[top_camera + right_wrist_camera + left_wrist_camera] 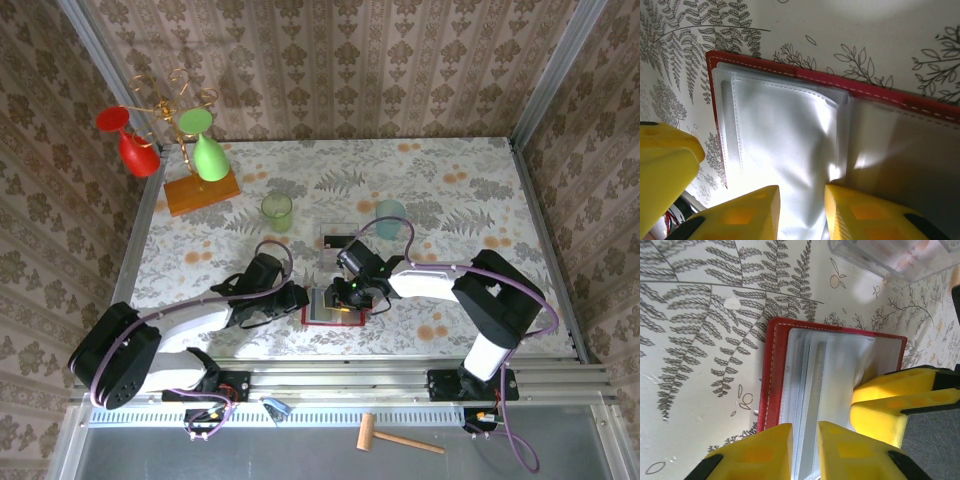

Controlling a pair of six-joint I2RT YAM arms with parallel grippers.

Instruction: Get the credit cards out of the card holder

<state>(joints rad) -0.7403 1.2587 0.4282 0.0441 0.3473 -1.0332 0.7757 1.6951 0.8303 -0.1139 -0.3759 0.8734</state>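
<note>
The red card holder point(330, 322) lies open on the table between both arms, its clear pockets facing up point(771, 375) point(755, 64). My left gripper point(303, 300) hovers over the left pockets. Its yellow fingers stand slightly apart point(805, 429) with the edges of the clear leaves running through the gap. My right gripper point(352, 295) rests on the holder, fingers parted point(801, 192) over a pale pocket leaf near the fold. A small card point(337, 238), pale with a dark band, lies in a clear plastic box beyond the holder. I cannot tell whether any credit card sits in the pockets.
A green cup point(277, 211) and a pale blue cup point(390, 216) stand behind the holder. An orange wooden base point(203, 192) with a rack holding red and green glasses is at the back left. A wooden mallet point(398, 438) lies off the table's near edge.
</note>
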